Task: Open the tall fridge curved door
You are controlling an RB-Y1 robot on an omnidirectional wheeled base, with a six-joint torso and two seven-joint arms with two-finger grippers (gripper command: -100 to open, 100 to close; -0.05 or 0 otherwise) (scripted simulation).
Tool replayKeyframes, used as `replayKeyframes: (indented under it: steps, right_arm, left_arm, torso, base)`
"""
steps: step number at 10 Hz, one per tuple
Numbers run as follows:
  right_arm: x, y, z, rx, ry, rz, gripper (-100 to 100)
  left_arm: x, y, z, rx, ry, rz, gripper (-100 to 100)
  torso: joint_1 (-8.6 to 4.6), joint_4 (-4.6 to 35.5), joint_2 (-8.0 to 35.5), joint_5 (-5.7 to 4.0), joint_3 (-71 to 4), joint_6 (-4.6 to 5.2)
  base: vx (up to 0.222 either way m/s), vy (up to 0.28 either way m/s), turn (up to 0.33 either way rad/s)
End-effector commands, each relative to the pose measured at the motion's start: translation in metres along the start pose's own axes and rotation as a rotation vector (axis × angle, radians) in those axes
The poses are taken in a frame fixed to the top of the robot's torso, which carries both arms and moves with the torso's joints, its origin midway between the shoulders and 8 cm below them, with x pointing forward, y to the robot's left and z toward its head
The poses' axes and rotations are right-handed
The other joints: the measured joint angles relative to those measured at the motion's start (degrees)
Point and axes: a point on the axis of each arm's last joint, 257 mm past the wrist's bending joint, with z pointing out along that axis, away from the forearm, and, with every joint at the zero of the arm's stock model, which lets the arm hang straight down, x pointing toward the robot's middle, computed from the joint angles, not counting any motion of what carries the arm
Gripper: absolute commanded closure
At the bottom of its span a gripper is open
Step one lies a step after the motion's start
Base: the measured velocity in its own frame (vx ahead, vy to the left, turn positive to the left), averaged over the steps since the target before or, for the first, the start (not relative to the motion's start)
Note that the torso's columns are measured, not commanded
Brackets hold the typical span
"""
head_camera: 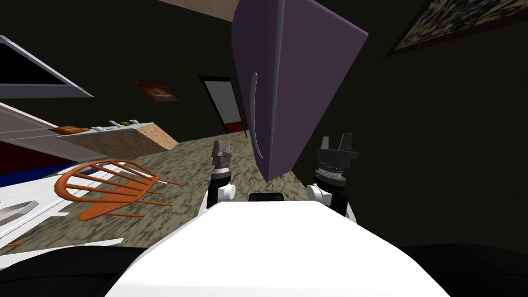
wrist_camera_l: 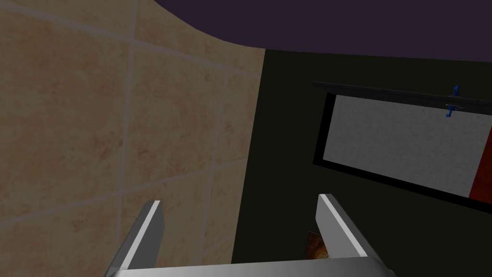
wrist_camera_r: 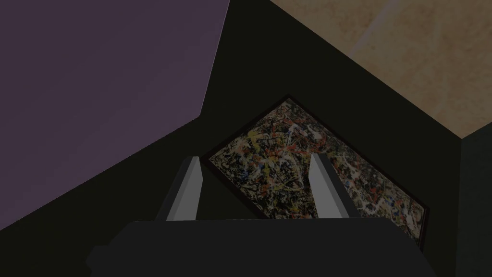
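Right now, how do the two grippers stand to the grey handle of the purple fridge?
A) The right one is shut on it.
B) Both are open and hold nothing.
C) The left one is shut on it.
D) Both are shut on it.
B: the left gripper and the right gripper both have their fingers spread, apart from the grey handle on the purple fridge.

No text, label or number was legible. Small blue marks (wrist_camera_l: 452, 102) on a dark rail (wrist_camera_l: 384, 91) were unreadable.
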Motion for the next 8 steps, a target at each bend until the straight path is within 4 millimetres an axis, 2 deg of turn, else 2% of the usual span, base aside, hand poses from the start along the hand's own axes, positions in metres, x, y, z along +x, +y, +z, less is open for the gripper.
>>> replayKeyframes:
  steps: [1, 4, 5, 6, 8]
  right_arm:
    - [0.0, 0.0, 0.0, 0.0, 0.0, 0.0, 0]
    - [0.0, 0.0, 0.0, 0.0, 0.0, 0.0, 0]
    - [0.0, 0.0, 0.0, 0.0, 0.0, 0.0, 0]
    - [0.0, 0.0, 0.0, 0.0, 0.0, 0.0, 0]
    - [0.0, 0.0, 0.0, 0.001, 0.0, 0.0, 0]
  left_arm:
    - [0.0, 0.0, 0.0, 0.0, 0.0, 0.0, 0]
    - [0.0, 0.0, 0.0, 0.0, 0.0, 0.0, 0]
    - [0.002, 0.004, -0.002, -0.009, 0.032, 0.026, -100]
    - [0.003, 0.008, -0.003, -0.018, 0.053, 0.046, -100]
    - [0.003, 0.019, -0.007, -0.037, 0.09, 0.088, -100]
  torso:
    - [0.0, 4.23, 4.24, 0.0, -8.44, 0.0]
    - [0.0, 16.92, 16.93, 0.0, -33.81, 0.0]
    - [0.0, 21.14, 21.16, 0.0, -42.27, 0.0]
    - [-0.03, 23.03, 23.06, 0.0, -46.23, 0.0]
    - [-0.09, 23.73, 23.68, -0.03, -47.65, 0.0]
  base:
    - [0.0, 0.0, 0.0]
    - [0.0, 0.0, 0.0]
    - [0.018, -0.018, 0.013]
    - [0.026, -0.044, 0.026]
    - [0.049, -0.064, 0.034]
